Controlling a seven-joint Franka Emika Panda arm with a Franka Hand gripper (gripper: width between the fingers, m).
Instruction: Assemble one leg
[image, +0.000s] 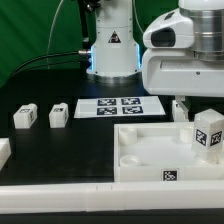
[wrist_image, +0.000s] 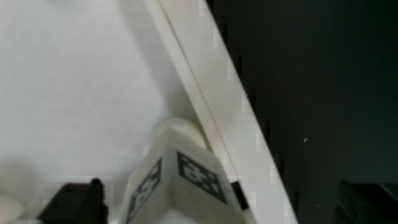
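White plastic leg (image: 209, 136) stands upright at the panel's (image: 150, 155) near corner on the exterior view's right, seemingly seated in its socket. Gripper (wrist_image: 222, 195) hangs released directly above it, fingers (wrist_image: 75, 200) spread. Two legs (image: 57, 115) lie unused on the table.

The leg (image: 209, 133) is a small white block with black-and-white square tags on its faces; it stands upright at the panel's corner on the exterior view's right (base hidden, so seating cannot be told); the wrist view shows its tagged faces (wrist_image: 183, 180) beside the panel's raised rim.
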